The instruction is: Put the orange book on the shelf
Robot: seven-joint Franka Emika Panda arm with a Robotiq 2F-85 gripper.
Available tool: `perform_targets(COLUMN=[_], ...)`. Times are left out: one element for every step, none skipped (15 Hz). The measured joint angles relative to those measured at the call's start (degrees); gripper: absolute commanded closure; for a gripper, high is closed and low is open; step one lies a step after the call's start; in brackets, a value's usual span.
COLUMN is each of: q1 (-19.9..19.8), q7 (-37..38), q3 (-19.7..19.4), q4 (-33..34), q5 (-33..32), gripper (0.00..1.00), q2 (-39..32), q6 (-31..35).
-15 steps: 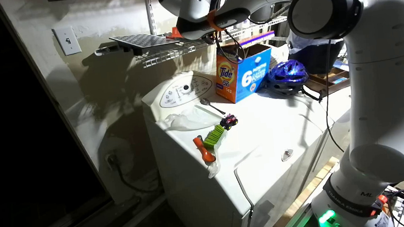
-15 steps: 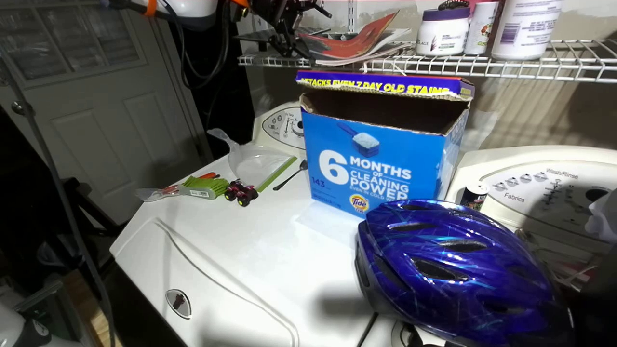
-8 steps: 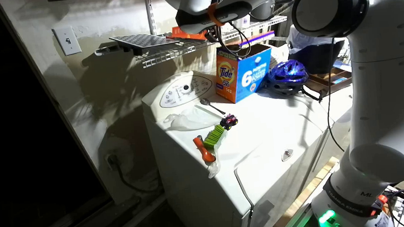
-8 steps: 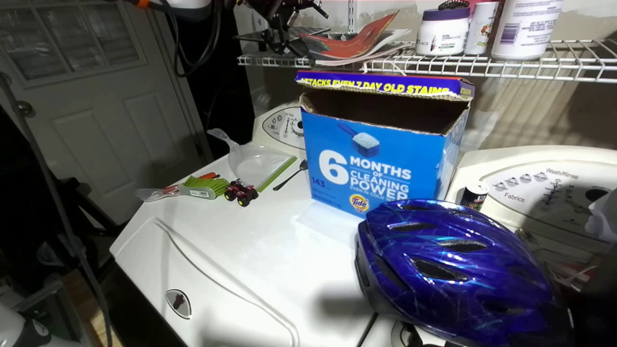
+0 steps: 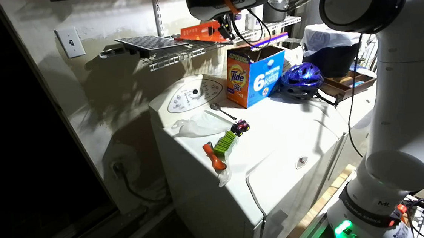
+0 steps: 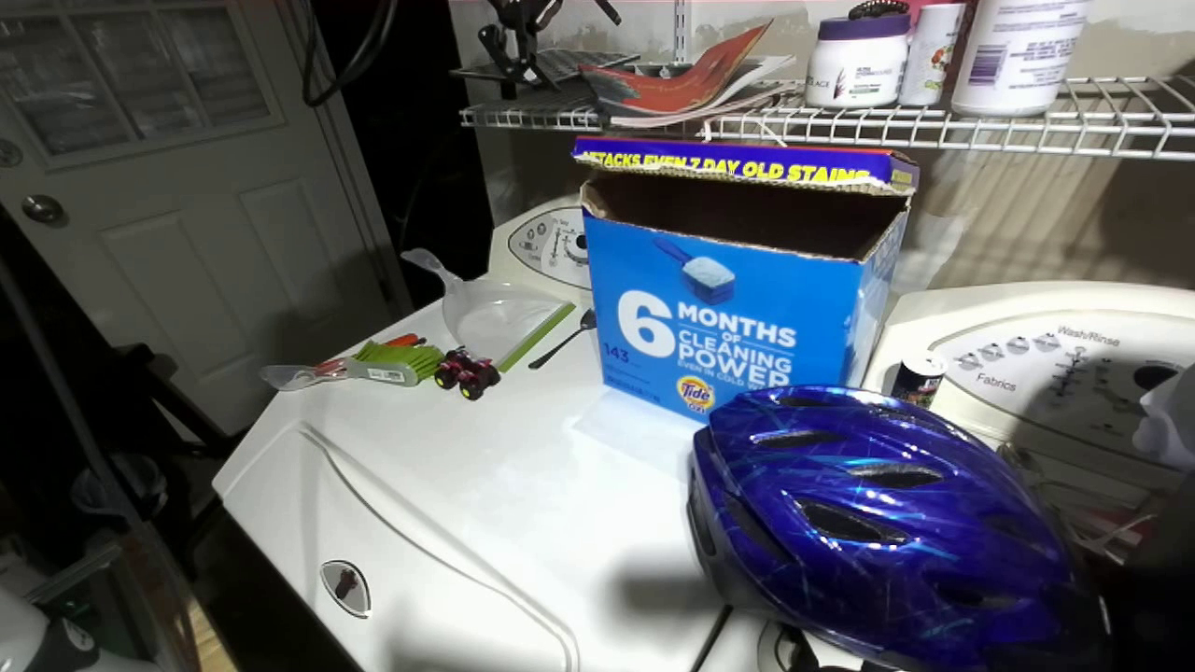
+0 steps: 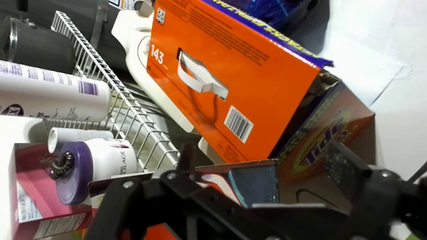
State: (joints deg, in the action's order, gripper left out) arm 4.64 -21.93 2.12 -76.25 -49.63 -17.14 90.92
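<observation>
The orange book (image 5: pixel 198 33) rests on the white wire shelf (image 5: pixel 177 56). In an exterior view it shows as a curved orange-red cover (image 6: pixel 677 91) over pale pages, lying on the shelf (image 6: pixel 534 119). My gripper (image 5: pixel 224 30) is at the shelf's front, beside the book; in an exterior view the gripper (image 6: pixel 519 51) is left of and apart from it. In the wrist view the gripper (image 7: pixel 263 161) has its fingers wide apart with nothing held. The shelf (image 7: pixel 133 111) shows there too. A dark printed cover shows beyond the jaws; I cannot tell whose it is.
A large open Tide box (image 5: pixel 256 78) stands on the white appliance (image 5: pixel 275 148) below the shelf. A blue helmet (image 6: pixel 868 523) is beside it. A purple-lidded jar (image 6: pixel 857 63) and bottles stand on the shelf. A dark flat panel (image 5: pixel 151 42) lies at the shelf's end.
My gripper has moved back from the book, leftward and up in an exterior view, uncovering more of the orange book. The book stays in place on the shelf.
</observation>
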Motion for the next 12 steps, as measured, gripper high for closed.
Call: perform_targets(q1=[-0.09, -0.18, -0.34, -0.63, -1.03, -1.6, -2.33, -3.13, -3.95, -4.69, -5.33, -5.87], q7=[-1.07, -1.91, -2.48, -2.8, -3.02, -3.09, -3.13, -3.23, -3.42, -3.73, -4.09, -4.32], q3=[0.0, 0.0, 0.03, 0.09, 0.1, 0.1, 0.07, -0.03, -0.17, -0.39, -0.63, -0.91], q4=[-0.23, -0.46, -0.77, -1.14, -1.65, -2.0, -2.48, -3.13, -3.76, -4.54, -5.33, -6.29], q5=[0.99, 2.12, 3.63, 5.47, 7.52, 9.52, 11.52, 13.55, 15.47, 17.18, 18.65, 19.91], gripper=[0.0, 0.0, 0.0, 0.0, 0.0, 0.0, 0.0, 0.0, 0.0, 0.0, 0.0, 0.0], q2=[0.55, 1.06, 1.57, 2.12, 2.78, 3.33, 3.98, 4.69, 5.37, 6.13, 6.86, 7.72], q6=[-0.23, -0.29, -0.26, 0.06, 0.71, 1.72, 3.28, 4.97, 6.62, 8.29, 9.97, 11.9])
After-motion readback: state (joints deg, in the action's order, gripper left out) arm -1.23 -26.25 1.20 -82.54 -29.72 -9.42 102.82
